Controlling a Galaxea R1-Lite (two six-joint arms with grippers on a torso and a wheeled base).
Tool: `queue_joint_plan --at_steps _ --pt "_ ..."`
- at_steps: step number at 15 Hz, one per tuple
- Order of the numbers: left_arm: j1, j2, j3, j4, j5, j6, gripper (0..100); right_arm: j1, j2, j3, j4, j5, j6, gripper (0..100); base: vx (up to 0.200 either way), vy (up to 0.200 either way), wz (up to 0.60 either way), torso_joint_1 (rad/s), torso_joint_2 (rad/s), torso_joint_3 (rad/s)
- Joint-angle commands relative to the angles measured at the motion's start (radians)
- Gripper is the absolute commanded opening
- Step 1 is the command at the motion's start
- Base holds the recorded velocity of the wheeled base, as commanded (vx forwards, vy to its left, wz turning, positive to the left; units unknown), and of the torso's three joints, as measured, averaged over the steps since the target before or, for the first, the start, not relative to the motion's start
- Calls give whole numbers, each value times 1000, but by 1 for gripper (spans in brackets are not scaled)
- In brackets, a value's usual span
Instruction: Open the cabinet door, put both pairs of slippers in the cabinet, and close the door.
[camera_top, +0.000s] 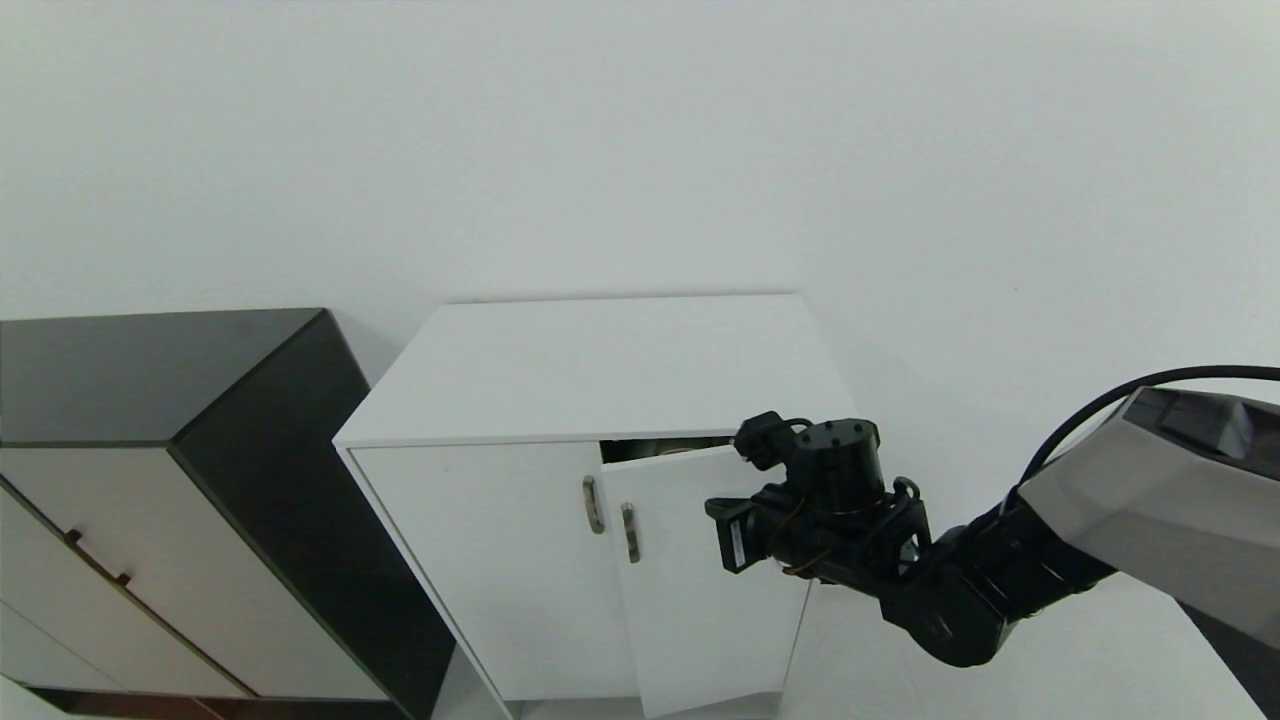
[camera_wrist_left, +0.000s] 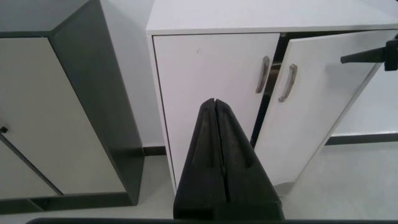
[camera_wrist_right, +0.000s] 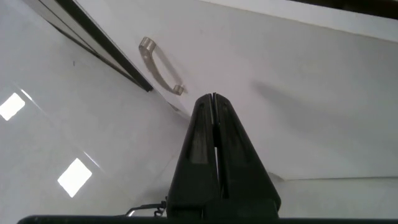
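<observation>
**Right door half ajar, right pincer clenched in front of it**

The white cabinet (camera_top: 600, 370) stands against the wall, and all places below are given from it. Its left door (camera_top: 480, 560) lies flat and closed. Its right door (camera_top: 690, 610) is swung out a little, so a dark gap opens under the top board. The gap is too dark to tell what lies inside. The two metal handles sit side by side at the middle of the cabinet front, the left handle (camera_top: 593, 504) and the right handle (camera_top: 630, 532).

The right pincer (camera_top: 722, 532) is in front of the ajar door, on its outer face, just beside the right handle and toward the hinge side. Its fingers are pressed together and hold nothing. Whether the tips touch the door panel I cannot tell. I judge that it is held so because closed fingers make one firm point for pushing a flat panel. A pull would need the fingers around the handle. So this looks to me more like the closing step than the opening one.

The left pincer (camera_wrist_left: 214, 106) hangs well apart in front of the cabinet, facing the left door, also clenched and empty. This probably keeps it out of the way of the door.

A dark cabinet (camera_top: 270, 500) stands just beside the white cabinet, on its left.
</observation>
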Motion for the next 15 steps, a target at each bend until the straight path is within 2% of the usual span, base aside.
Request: queue_joint_plan --at_steps 1,15 --pt "0 0 0 0 0 0 0 -1 18 -12 0 0 0 0 0 0 0 0 0 0" --pt "0 0 0 0 0 0 0 -52 51 -87 3 2 22 0 0 0 0 0 0 0"
